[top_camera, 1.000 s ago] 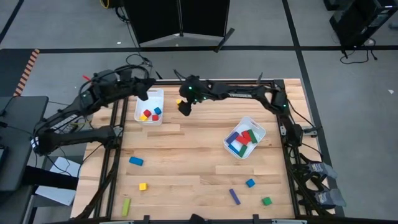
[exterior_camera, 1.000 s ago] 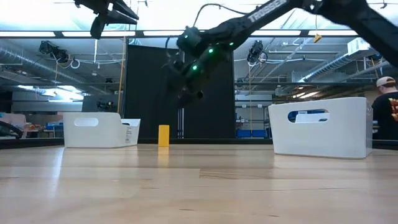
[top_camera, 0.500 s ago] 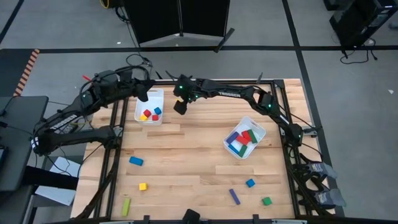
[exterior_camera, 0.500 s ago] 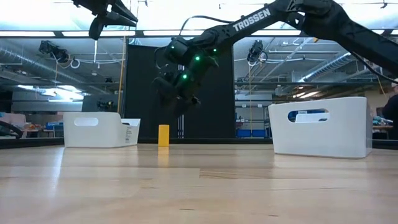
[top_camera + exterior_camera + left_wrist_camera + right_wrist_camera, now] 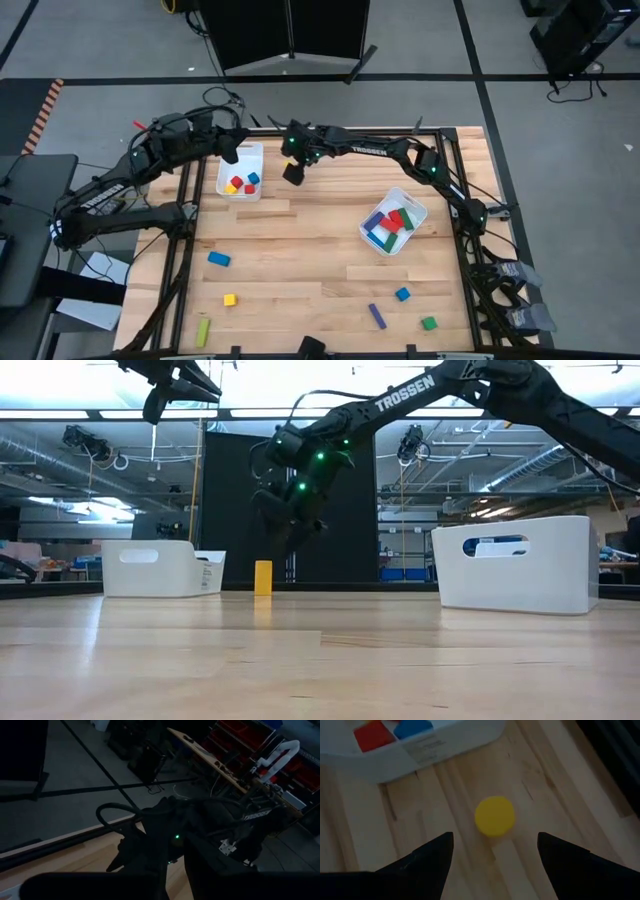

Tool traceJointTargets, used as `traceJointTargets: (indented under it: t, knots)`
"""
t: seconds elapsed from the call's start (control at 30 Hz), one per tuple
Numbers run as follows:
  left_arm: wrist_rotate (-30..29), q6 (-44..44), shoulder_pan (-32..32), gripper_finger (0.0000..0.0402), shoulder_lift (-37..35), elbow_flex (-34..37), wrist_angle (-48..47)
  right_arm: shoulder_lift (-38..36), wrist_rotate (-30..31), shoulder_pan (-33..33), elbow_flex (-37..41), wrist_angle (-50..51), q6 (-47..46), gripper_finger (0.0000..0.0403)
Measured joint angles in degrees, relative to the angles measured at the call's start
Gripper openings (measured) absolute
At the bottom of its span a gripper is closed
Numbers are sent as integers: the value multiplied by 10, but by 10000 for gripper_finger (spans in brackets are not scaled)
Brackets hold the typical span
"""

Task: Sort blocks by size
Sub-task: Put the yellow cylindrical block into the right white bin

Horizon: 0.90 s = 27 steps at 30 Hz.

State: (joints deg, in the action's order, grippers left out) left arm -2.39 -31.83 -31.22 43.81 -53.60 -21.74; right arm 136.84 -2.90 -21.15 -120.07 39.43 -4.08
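A yellow block point(image 5: 494, 816) stands upright on the table point(image 5: 263, 577) just right of the left white bin point(image 5: 240, 172), which holds small red, yellow and blue blocks. My right gripper point(image 5: 495, 836) hovers open just above the yellow block, one finger on either side, touching nothing; it also shows in the high view point(image 5: 293, 174). My left gripper point(image 5: 228, 151) hangs high over the left bin's far edge. The right white bin point(image 5: 393, 220) holds longer blue, red, green and purple bars.
Loose blocks lie on the near half of the table: a blue one point(image 5: 218, 259), a yellow cube point(image 5: 230, 299), a lime bar point(image 5: 203, 331), a purple bar point(image 5: 377, 316), a blue cube point(image 5: 402, 294) and a green cube point(image 5: 428, 323). Bare wood lies between the bins.
My right gripper has come down and a little toward the table's left edge, toward the yellow block, and now hangs close above it.
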Motion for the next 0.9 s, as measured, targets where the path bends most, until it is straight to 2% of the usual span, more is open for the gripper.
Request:
traceJointTargets:
  t: [0.3,0.5,0.6,0.9]
  knots:
    - [0,-13,0,68,0,0,-1,-4,3,15,0,11,7,300]
    - [0,-18,1,68,1,0,-13,5,38,29,-71,79,23,302]
    - [0,-19,1,68,2,0,-12,9,52,29,-86,82,33,302]
    - [6,-19,1,68,11,0,-10,10,32,-7,-87,91,7,303]
